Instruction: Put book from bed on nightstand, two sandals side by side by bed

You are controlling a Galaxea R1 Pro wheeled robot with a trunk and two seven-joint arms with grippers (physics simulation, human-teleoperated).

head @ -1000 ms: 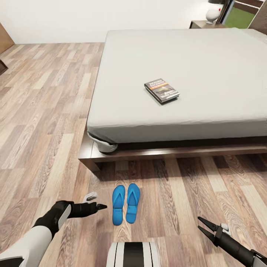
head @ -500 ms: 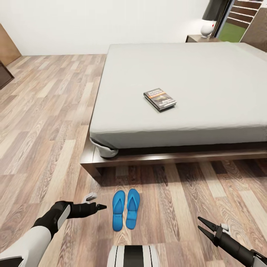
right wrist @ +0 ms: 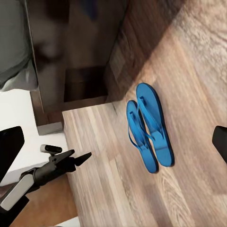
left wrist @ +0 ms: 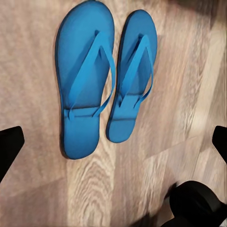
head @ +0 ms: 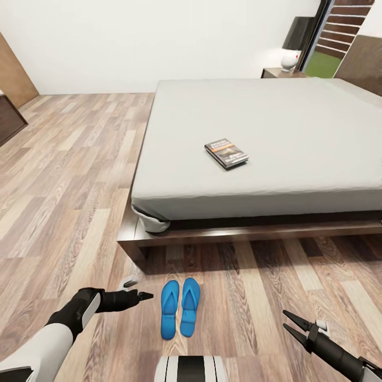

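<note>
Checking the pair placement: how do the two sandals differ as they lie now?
The left sandal reaches slightly nearer the robot than the right sandal, which lies a little closer to the bed. Both are bright blue, flat, strap-up, parallel and side by side on the floor.

the bed (head: 265,122) is cut off by the head view's edge at 3 o'clock. the title text on the book (head: 226,154) is too small to read. the nightstand (head: 281,73) at 1 o'clock is mostly hidden behind the mattress. in the head view the left gripper (head: 144,295) fingers overlap, so their gap cannot be told.
</note>
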